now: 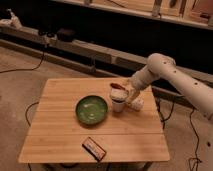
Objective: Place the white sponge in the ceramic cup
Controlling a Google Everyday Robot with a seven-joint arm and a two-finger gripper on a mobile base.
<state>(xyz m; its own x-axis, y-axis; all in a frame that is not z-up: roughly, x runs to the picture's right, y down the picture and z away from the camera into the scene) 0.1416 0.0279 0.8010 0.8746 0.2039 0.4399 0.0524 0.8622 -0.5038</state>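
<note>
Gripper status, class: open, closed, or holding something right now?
Gripper: directly above the ceramic cup, beside the green bowl; partly open.

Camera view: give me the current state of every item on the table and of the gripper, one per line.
ceramic cup: upright, right of the green bowl, contents unclear.
white sponge: not clearly visible.
gripper: well above the cup's rim, on its right.
green bowl: upright at table centre, apparently empty.
whitish block: lying on the table right of the cup.
dark packet: flat near the front edge.
wooden table: level.
</note>
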